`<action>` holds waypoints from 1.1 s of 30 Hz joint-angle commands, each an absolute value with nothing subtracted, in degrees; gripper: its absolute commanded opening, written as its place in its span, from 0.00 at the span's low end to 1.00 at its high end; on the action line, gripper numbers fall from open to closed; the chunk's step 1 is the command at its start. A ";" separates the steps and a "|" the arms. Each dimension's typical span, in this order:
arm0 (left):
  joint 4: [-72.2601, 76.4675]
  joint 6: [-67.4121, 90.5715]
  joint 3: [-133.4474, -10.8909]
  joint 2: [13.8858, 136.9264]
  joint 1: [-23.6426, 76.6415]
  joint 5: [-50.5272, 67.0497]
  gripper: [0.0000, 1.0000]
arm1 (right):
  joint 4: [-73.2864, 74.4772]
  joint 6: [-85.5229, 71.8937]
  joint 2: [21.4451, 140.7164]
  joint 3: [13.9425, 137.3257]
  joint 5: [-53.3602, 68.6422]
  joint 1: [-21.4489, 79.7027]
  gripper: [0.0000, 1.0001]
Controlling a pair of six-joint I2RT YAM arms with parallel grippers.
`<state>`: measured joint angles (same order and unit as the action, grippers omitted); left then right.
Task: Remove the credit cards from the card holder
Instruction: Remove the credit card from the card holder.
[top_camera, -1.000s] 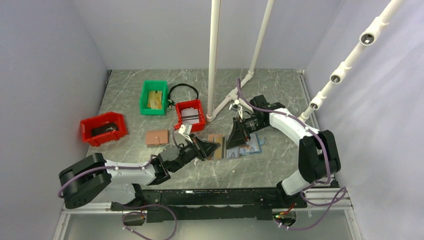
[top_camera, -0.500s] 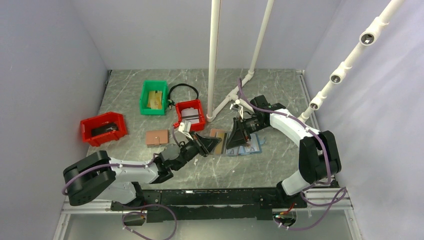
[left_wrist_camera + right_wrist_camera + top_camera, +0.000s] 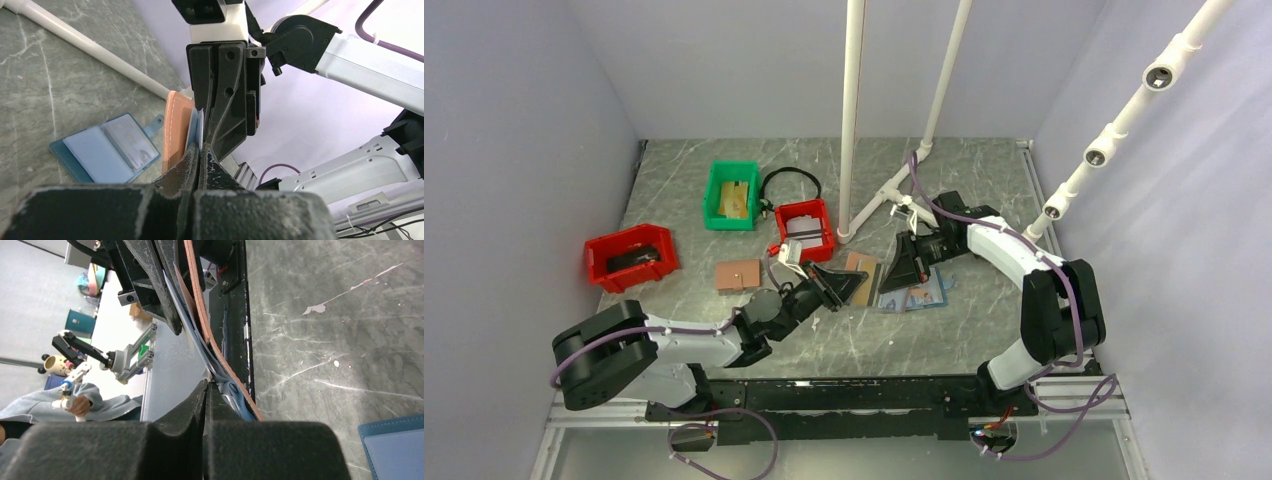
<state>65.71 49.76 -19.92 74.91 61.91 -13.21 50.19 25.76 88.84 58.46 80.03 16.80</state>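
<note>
Since everything around me groups about the card holder [image 3: 175, 131], I place the rest by it. It stands on edge over the middle of the bench [image 3: 984, 190], with its brown outer face on one side and its light blue lining on the other.

Far to the left of the holder sits a large red bin [image 3: 631, 255] with something dark inside. Nearer, also to its left, a flat brown piece [image 3: 738, 274] lies on the bench. Behind and to the left of the holder is a green bin [image 3: 731, 194] with something tan in it. A black cable loop [image 3: 789, 178] is beside that, and a small red bin [image 3: 804, 226] sits closest to the holder.

My left gripper [image 3: 199, 152] reaches the holder from the left. Its fingers are pressed together, pinching the holder's edge.

Behind the holder a white pole [image 3: 852, 120] rises from the bench.

My right gripper [image 3: 206, 387] meets the holder from the right, directly facing the left one. Its fingers are pressed together too. A pale credit card [image 3: 200, 127] sticks out of the blue lining, and its edge looks nipped between the tips.

Just to the right of the holder a blue bifold [image 3: 921, 294] lies open and flat on the bench with its clear pockets up. It sits apart from the holder and partly beneath my right gripper in the top view.
</note>
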 commanded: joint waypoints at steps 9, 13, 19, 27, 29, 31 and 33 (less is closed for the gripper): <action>60.48 57.61 -14.77 70.11 62.84 -11.22 0.00 | 39.16 19.25 86.61 56.39 74.46 16.86 0.00; 51.04 59.47 -10.34 65.17 62.84 -14.49 0.00 | 38.85 22.23 84.00 56.24 68.10 20.43 0.11; 44.56 60.67 -3.88 60.21 62.84 -18.71 0.00 | 22.38 15.13 71.63 49.07 55.21 28.19 0.39; 29.40 63.70 -2.43 51.32 62.62 -22.60 0.08 | 6.63 3.82 77.54 40.01 63.60 29.34 0.62; 26.68 65.16 -2.29 49.78 62.58 -22.89 0.10 | 4.70 0.76 78.84 39.64 61.02 30.08 0.61; 24.07 66.73 -2.36 48.87 62.50 -22.84 0.11 | -2.64 -7.10 78.36 37.50 58.03 30.88 0.61; 22.72 67.75 -2.42 48.55 62.49 -22.11 0.13 | -6.92 -13.42 77.83 36.19 53.78 32.11 0.61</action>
<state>27.59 63.94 -2.17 49.89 62.59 -20.93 7.38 0.43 79.83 37.74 59.35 30.22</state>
